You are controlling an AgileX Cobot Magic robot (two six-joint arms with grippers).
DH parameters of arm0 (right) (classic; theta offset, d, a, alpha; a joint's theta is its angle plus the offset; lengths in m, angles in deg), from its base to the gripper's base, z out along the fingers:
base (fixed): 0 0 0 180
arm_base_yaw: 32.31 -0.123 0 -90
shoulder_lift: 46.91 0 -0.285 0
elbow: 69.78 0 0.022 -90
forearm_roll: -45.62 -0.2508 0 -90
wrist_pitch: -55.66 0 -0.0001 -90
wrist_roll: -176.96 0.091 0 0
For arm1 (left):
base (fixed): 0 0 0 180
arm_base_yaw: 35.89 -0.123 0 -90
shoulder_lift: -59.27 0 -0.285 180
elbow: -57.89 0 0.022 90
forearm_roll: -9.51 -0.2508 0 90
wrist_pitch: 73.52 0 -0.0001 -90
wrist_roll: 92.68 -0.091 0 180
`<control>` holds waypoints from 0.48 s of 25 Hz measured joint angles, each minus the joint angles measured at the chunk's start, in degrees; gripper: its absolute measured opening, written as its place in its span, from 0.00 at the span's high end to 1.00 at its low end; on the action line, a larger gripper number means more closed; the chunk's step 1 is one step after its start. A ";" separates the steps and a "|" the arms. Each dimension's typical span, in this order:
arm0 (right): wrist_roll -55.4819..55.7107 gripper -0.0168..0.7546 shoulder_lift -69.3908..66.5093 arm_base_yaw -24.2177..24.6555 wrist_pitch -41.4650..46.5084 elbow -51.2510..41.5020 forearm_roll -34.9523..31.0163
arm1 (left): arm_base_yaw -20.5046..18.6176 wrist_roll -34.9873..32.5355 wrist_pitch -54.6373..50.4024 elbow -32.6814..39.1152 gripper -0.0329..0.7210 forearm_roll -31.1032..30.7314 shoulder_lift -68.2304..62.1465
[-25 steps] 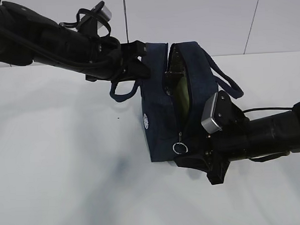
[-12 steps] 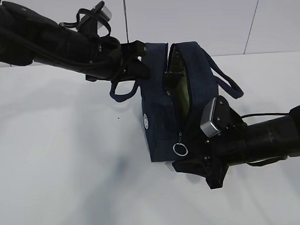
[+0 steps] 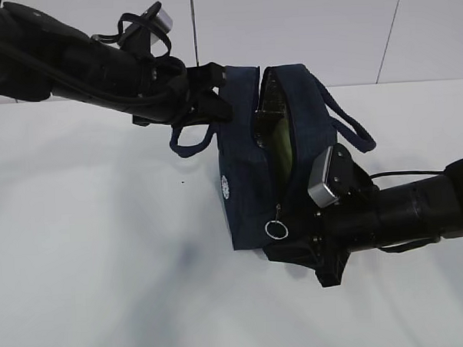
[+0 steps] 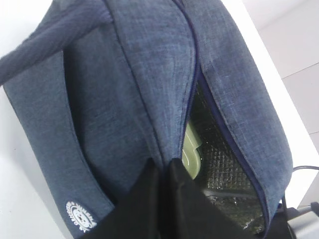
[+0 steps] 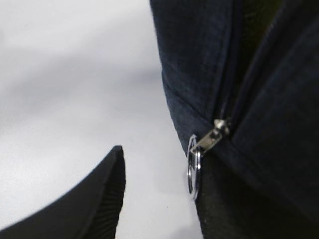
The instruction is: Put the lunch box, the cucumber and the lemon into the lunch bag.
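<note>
From the exterior view you can see the right gripper (image 3: 328, 268) has crept leftward and slightly up over the last second, closing on the near end of the lunch bag (image 3: 243, 181), just beside the zipper ring (image 3: 276, 230). The left gripper (image 3: 213, 105) has not moved and stays clamped on the bag's far rim. The mouth gapes, a pale green lunch box (image 3: 280, 144) inside; the packing looks done and closing comes next.

In the left wrist view, your closed fingers (image 4: 159, 199) pinch the rim; the round white logo (image 4: 81, 217) carries lettering too small to read.

In the right wrist view the jaws stand half open, holding nothing, the ring (image 5: 193, 169) between them. Cucumber and lemon are hidden, probably inside.
</note>
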 joint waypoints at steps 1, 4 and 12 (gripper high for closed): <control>0.00 0.52 0.00 0.00 -0.21 0.00 0.00 | 0.00 0.00 -0.05 0.00 0.96 0.00 0.00; 0.00 0.52 0.00 0.00 -0.64 0.00 0.00 | 0.00 0.00 -0.14 0.00 0.96 0.00 0.00; 0.98 0.52 0.00 0.00 -2.20 0.12 0.00 | 0.00 0.00 -0.27 0.00 0.96 0.00 0.00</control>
